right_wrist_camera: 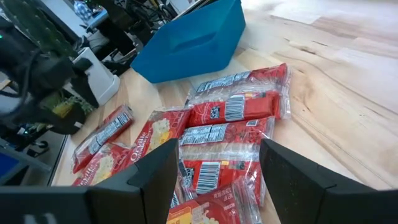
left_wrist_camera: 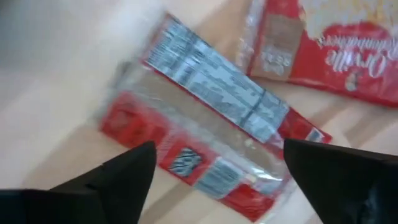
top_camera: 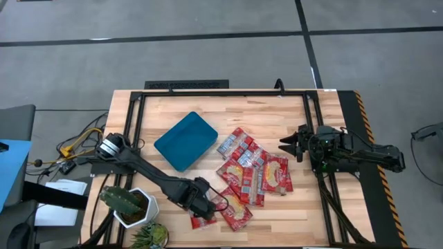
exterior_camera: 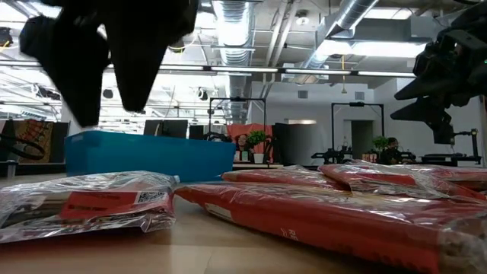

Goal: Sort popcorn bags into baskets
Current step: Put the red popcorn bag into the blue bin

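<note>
Several red popcorn bags (top_camera: 252, 169) lie flat in a loose pile on the wooden table, right of the teal basket (top_camera: 185, 140). One bag (left_wrist_camera: 205, 124) lies apart near the table's front edge (top_camera: 202, 221), its printed back up. My left gripper (top_camera: 204, 205) hangs open just above it, pointing steeply down, a finger off each side of the bag (left_wrist_camera: 217, 180). In the low view its fingers (exterior_camera: 106, 68) stand clear above the bag (exterior_camera: 84, 202). My right gripper (top_camera: 289, 146) waits open at the table's right, facing the pile (right_wrist_camera: 217, 180).
A white pot with a cactus (top_camera: 128, 205) stands at the front left beside my left arm, with a second small plant (top_camera: 149, 235) at the front edge. A black frame rail (top_camera: 228, 93) runs around the table. The basket holds nothing that I can see.
</note>
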Available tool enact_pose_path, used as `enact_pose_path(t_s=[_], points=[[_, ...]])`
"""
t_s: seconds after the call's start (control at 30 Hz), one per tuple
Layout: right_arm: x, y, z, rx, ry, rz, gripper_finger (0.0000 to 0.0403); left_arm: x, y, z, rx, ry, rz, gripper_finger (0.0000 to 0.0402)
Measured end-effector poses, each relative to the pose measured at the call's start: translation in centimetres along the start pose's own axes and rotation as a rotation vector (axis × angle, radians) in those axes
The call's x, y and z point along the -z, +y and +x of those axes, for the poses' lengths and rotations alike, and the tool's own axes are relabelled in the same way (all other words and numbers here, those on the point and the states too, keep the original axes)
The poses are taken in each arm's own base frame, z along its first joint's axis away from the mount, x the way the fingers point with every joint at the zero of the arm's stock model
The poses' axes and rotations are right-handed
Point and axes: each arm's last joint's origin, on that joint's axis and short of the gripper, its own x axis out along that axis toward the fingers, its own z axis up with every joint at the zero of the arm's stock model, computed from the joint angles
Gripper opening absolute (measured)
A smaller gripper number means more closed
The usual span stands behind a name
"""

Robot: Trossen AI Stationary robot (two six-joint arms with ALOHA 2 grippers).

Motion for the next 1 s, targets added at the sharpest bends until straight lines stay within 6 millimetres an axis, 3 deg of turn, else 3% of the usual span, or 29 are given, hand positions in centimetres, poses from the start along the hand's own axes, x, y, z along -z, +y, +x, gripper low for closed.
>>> enact_pose_path(t_s=[0.33, 0.5, 0.67, 1.0], points=[[0.0, 0.0, 0.0, 0.001, 0.001, 0.0, 0.0249, 0.5, 2.8, 3.3, -0.055, 0.018, 0.128, 0.0357], [0.0, 0.0, 0.0, 0.004, -0.001, 0.001, 0.0249, 0.7, 3.8, 4.6, -0.043, 0.16, 0.14, 0.0325], [0.0, -0.1, 0.0, 0.019, -0.008, 0.006, 0.0249, 0.4, 4.6, 5.2, -0.051, 0.209, 0.124, 0.0244], [-0.1, -0.1, 0.0, 0.045, -0.023, 0.018, 0.0249, -1.0, 3.8, 5.3, 0.061, 0.243, 0.143, 0.0016]])
